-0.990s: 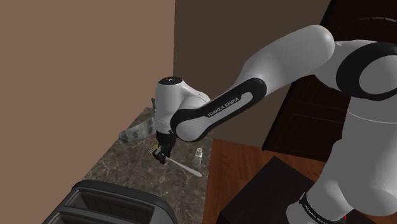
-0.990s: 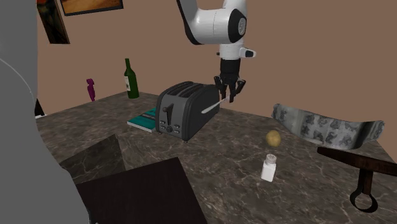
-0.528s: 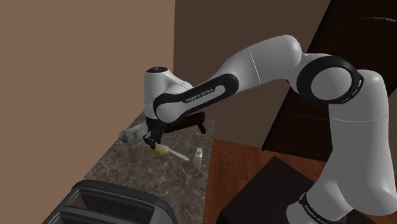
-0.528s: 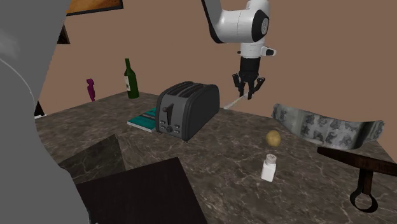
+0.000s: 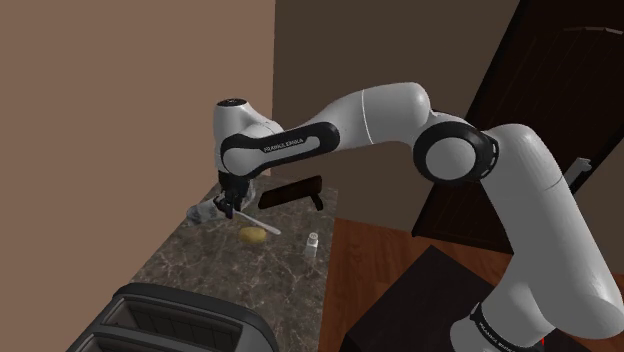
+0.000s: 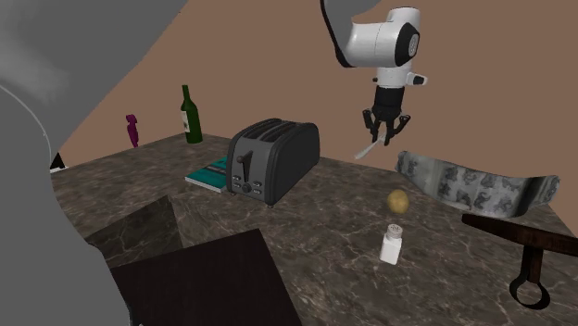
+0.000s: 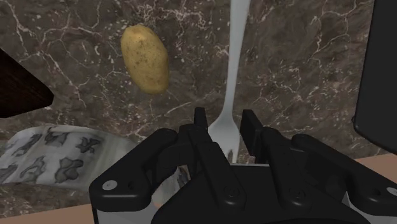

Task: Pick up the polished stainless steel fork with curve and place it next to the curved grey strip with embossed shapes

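Fork (image 7: 233,57) sat pinched by its wide end between the tool's (image 7: 224,122) fingers, handle jutting out above the table (image 6: 306,227), clear of it, near the potato (image 6: 398,199) and the curved grey strip (image 6: 460,182).

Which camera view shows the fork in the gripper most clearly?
The wrist view: the fork appears large there, its wide end clasped between the fingers of the gripper. The shoulder view and the second exterior view show it as a thin pale sliver slanting down from the gripper.
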`<state>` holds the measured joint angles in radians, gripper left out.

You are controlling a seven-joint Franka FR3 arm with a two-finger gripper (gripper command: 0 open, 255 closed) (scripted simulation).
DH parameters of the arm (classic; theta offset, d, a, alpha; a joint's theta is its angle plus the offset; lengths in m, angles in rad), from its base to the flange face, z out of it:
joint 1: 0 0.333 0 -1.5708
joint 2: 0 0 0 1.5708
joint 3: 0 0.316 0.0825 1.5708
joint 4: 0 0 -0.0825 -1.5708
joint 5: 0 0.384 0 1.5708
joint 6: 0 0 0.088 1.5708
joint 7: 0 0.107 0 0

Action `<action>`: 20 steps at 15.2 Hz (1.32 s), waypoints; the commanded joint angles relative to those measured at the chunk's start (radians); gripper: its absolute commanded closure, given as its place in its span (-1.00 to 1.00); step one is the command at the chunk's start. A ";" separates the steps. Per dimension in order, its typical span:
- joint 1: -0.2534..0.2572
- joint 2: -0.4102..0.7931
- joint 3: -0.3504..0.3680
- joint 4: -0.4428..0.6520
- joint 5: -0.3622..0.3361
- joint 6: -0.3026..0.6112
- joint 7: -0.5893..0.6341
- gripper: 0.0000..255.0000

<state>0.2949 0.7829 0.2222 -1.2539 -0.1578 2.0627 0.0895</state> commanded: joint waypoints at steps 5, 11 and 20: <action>0.002 0.046 -0.006 -0.002 -0.007 0.048 0.000 1.00; 0.005 0.088 -0.012 -0.011 -0.014 0.099 0.003 1.00; 0.011 0.163 -0.022 -0.004 -0.024 0.167 0.007 1.00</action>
<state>0.3071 0.9383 0.2011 -1.2557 -0.1806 2.2194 0.0971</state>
